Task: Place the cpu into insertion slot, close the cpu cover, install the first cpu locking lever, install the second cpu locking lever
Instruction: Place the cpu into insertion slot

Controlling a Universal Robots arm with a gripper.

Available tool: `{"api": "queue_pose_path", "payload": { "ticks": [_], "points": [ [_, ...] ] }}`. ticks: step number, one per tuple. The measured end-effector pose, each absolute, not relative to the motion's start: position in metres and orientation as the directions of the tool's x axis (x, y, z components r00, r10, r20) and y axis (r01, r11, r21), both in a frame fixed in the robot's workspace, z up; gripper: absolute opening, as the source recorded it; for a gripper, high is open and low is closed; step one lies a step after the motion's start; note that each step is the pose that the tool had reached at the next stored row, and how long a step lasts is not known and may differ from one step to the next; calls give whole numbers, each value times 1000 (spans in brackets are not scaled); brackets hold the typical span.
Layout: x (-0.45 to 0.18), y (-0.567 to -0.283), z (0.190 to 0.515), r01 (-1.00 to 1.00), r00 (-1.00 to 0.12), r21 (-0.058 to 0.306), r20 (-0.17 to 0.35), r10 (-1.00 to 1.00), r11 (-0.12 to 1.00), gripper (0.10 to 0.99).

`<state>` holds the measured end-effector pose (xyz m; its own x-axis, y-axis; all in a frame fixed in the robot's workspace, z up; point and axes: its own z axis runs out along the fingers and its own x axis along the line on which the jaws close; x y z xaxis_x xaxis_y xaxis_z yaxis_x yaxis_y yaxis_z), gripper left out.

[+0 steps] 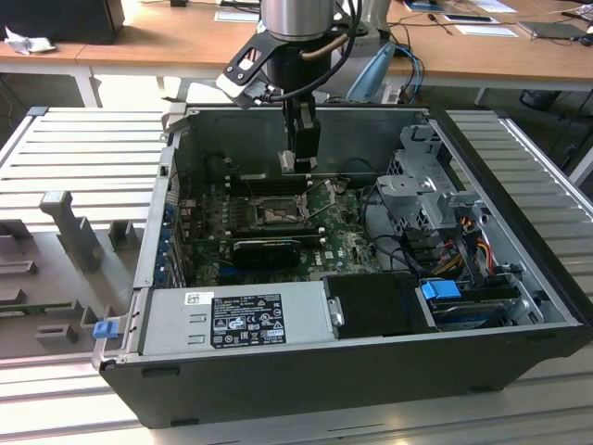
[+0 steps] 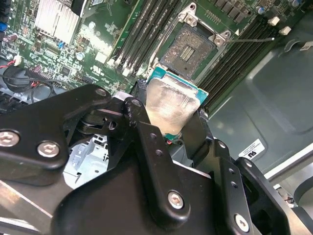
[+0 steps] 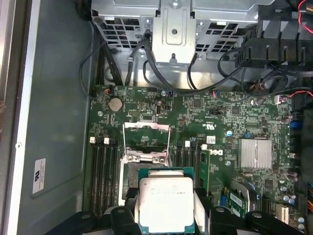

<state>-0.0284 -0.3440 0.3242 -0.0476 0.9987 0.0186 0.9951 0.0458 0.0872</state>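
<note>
Above the insertion slot [image 2: 188,51], clear of its frame, the gripper [image 1: 298,165] was clamped on two opposite edges of the cpu [image 2: 168,103]. At one edge of the slot the cpu cover [image 3: 146,134] stood raised, pin field uncovered; memory slots [image 2: 146,29] flanked it.

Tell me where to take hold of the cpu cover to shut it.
Grip the cpu cover by its free cross bar, the edge farthest from the hinge at the insertion slot, coming from above. It stands swung open as a thin windowed frame, so that bar likely offers the most leverage. The gripper holds the cpu.
</note>
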Motion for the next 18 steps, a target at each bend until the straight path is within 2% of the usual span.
{"api": "queue_pose_path", "payload": {
  "ticks": [18],
  "points": [
    [-28, -344, 305, 996, -20, 87, 19, 1000, 19, 533]
  ]
}}
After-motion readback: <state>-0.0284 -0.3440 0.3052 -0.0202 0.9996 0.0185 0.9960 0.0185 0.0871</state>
